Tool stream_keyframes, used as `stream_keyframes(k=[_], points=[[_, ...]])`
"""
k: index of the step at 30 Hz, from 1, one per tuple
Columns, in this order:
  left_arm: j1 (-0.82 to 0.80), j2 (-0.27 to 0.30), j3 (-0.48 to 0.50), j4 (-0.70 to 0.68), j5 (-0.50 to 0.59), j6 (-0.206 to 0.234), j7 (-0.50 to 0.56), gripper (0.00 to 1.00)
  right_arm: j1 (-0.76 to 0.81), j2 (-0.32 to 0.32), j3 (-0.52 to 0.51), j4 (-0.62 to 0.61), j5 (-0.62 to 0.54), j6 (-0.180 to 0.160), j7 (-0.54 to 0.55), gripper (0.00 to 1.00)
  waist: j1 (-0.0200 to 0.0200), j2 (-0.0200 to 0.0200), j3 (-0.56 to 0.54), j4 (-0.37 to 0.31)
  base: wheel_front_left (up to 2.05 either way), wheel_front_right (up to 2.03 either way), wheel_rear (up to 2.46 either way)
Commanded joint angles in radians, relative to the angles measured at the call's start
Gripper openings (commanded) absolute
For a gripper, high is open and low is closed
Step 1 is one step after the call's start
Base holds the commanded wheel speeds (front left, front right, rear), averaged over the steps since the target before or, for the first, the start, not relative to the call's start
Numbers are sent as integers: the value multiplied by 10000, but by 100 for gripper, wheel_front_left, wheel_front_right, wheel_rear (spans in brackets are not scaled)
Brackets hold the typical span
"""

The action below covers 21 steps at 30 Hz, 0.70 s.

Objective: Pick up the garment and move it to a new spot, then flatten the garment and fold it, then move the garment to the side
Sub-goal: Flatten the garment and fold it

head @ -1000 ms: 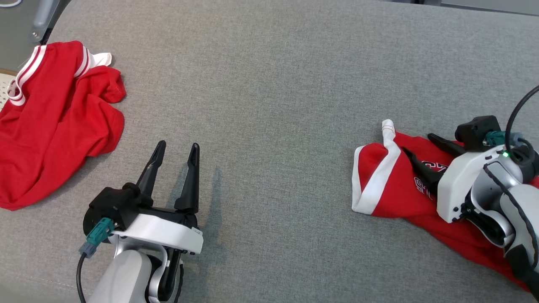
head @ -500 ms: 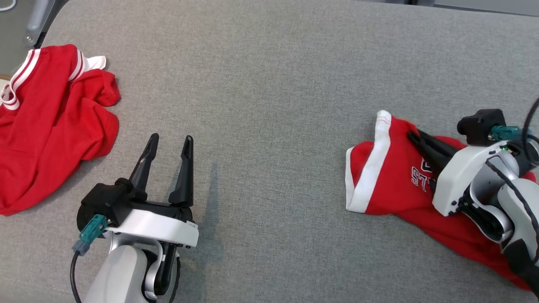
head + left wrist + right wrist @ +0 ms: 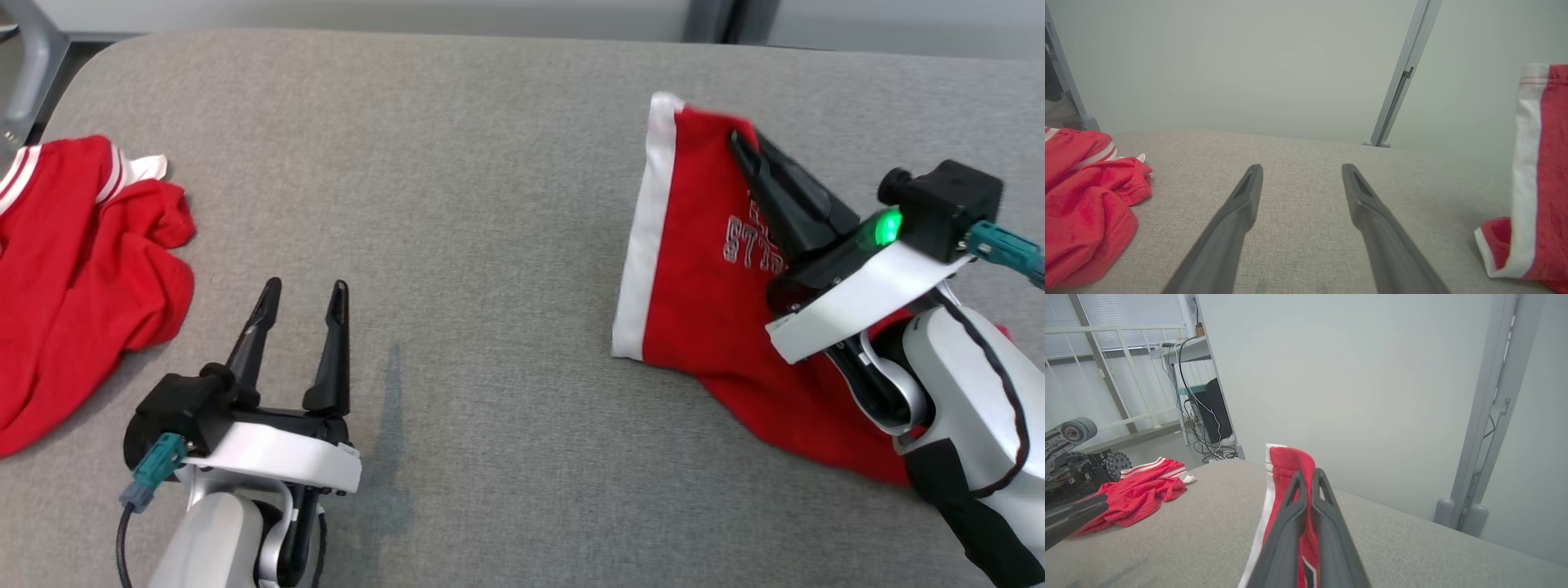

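The garment [image 3: 694, 269] is red with a white band along its edge and white lettering. My right gripper [image 3: 739, 140] is shut on its upper edge and holds that end raised, while the lower end trails on the grey padded surface [image 3: 490, 204]. In the right wrist view the red cloth [image 3: 1286, 461] is pinched between the closed right gripper [image 3: 1308, 473]. My left gripper [image 3: 304, 286] stands open above bare grey surface at the lower left, nothing between its fingers [image 3: 1247, 196]. The hanging garment [image 3: 1549, 171] appears at the right edge of the left wrist view.
A second red garment [image 3: 73, 269] with white stripes lies crumpled at the surface's left edge, also seen as a red heap [image 3: 1081, 204] left of my left fingers. A grey post [image 3: 1396, 94] and pale wall stand behind the far edge. Cables and equipment [image 3: 1204, 404] sit beyond the left side.
My right gripper went from open to shut on the garment's upper edge and raised it, so the cloth now hangs. The head view has shifted. The left gripper stays open.
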Motion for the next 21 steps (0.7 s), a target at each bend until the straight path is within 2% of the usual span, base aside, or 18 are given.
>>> stream_keyframes(k=[1,7,11,12,17,21], points=[[46,108,87,-12,77,37,-14,100,-53,82,-201,-222,-181,2,-290,0,0,0,-201,-216,0,0,0],[327,255,197,-181,53,224,21,100,994,582,-1539,-1600,-857,0,-914,0,0,0,-540,-694,0,0,0],[512,345,242,-304,-21,293,84,100,2590,886,-2741,-2339,-1113,0,-863,0,0,0,-631,-961,0,0,0],[616,377,265,-349,-61,316,124,100,3414,1061,-3340,-2500,-1221,0,-752,0,0,0,-655,-1110,0,0,0],[699,424,211,-482,-58,345,239,100,5105,1628,-4474,-2367,-1306,2,-530,0,0,0,-726,-1412,0,0,0],[809,456,154,-543,-87,383,330,100,5888,2055,-4899,-1909,-1268,2,-514,0,0,0,-766,-1575,0,0,0]])
